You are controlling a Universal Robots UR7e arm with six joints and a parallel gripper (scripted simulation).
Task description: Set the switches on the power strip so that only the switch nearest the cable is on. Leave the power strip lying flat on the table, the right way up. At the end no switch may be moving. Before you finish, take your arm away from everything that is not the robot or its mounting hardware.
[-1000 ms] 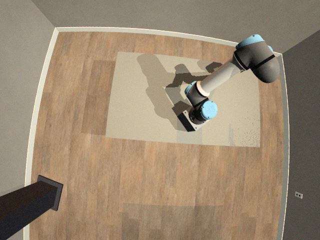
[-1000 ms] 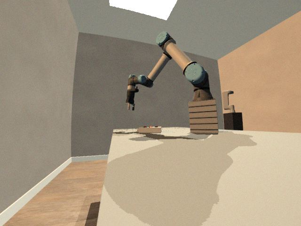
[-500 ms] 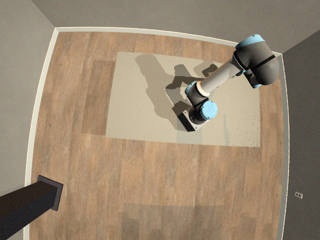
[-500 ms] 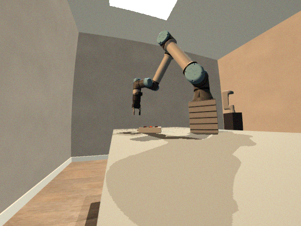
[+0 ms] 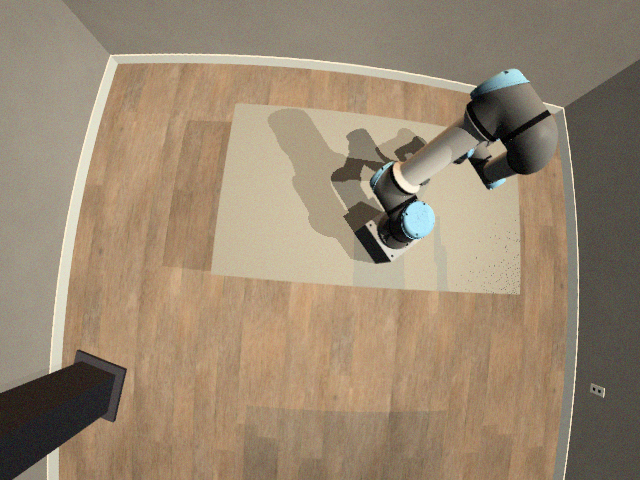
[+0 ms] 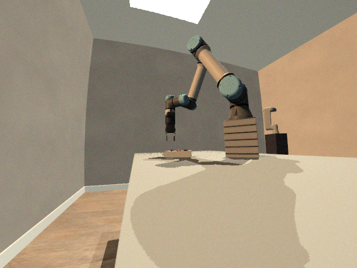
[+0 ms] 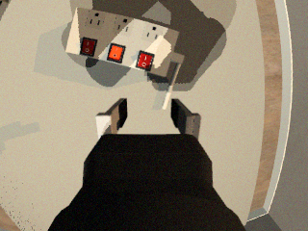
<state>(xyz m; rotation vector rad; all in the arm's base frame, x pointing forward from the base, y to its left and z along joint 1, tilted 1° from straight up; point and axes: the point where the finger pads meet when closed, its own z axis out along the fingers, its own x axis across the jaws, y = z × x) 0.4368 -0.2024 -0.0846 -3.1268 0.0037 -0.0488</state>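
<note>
Here the beige three-socket power strip [image 7: 122,41] with red rocker switches lies flat and right way up on the pale table [image 6: 230,201], so the rockers can be pressed from above. Above it, the dark two-finger gripper [image 7: 148,115] hangs fully open, holding and touching nothing.

Matt beige table [image 6: 218,201]; wood-plank floor [image 5: 310,351]; smooth plastic-looking power strip [image 7: 122,38]; dull black pincer [image 7: 146,117]
</note>
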